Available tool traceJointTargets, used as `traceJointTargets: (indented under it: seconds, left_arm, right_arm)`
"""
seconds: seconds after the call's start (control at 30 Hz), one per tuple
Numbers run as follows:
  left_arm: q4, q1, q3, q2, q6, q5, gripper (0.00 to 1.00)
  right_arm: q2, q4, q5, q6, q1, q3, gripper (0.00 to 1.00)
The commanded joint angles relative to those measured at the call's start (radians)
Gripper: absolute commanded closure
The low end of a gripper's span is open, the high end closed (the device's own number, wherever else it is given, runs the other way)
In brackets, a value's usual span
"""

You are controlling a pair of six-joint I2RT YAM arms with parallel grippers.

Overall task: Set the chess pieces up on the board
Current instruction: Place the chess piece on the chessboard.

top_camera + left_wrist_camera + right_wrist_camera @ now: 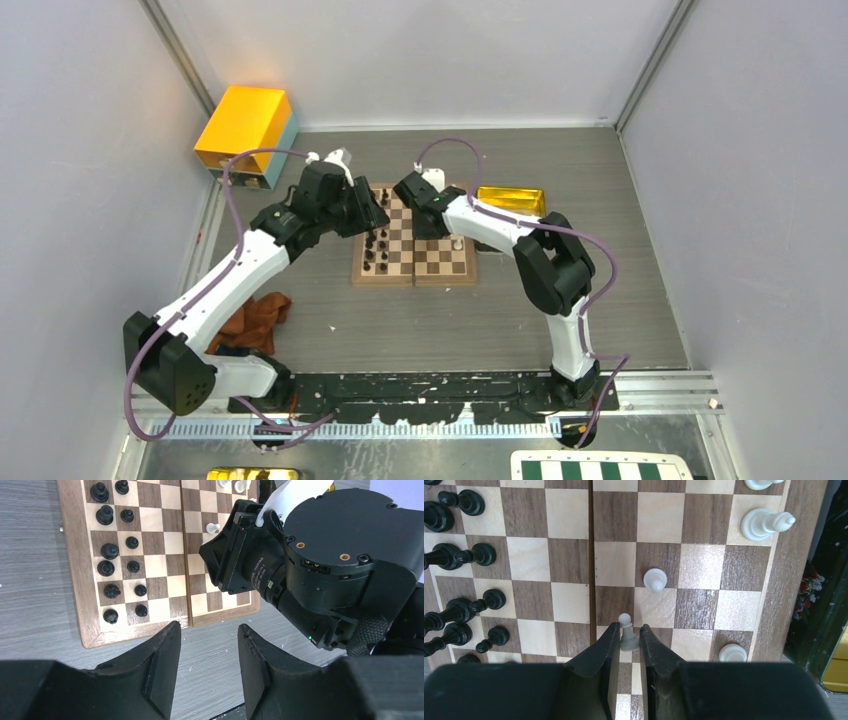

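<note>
Pale grey walls [80, 150] enclose a grey wood-grain tabletop [420, 320].

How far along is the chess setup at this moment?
Done: black pieces stand in two rows along the board's left side. In hand: the right gripper pinches a white pawn near the centre seam; the left gripper hangs open, empty. Left: only a few white pieces stand; most remain.

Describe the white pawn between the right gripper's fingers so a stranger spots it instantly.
Start at the wooden chessboard, at its centre seam. Just on the white side of the seam, a cream pawn sits pinched in the right gripper. Its nearest white neighbour stands free.
</note>
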Motion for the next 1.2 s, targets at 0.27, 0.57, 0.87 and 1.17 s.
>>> traceJointTargets:
  seconds: [0.27, 0.57, 0.87, 1.17]
  left_arm:
    - [0.000, 0.005, -0.026, -0.061, 0.013, -0.014, 0.51]
    - [0.001, 0.006, -0.028, -0.059, 0.003, -0.016, 0.51]
    - [0.007, 0.004, -0.028, -0.055, -0.009, -0.016, 0.50]
    - [0.021, 0.004, -0.029, -0.046, -0.016, -0.019, 0.50]
  right_arm:
    - [-0.054, 0.039, 0.037, 0.022, 0.021, -0.009, 0.76]
    - [-0.069, 0.037, 0.036, 0.018, 0.022, -0.028, 0.71]
    - [-0.077, 0.036, 0.017, -0.005, 0.021, -0.029, 0.65]
    - [-0.071, 0.009, 0.003, -0.052, 0.021, 0.006, 0.64]
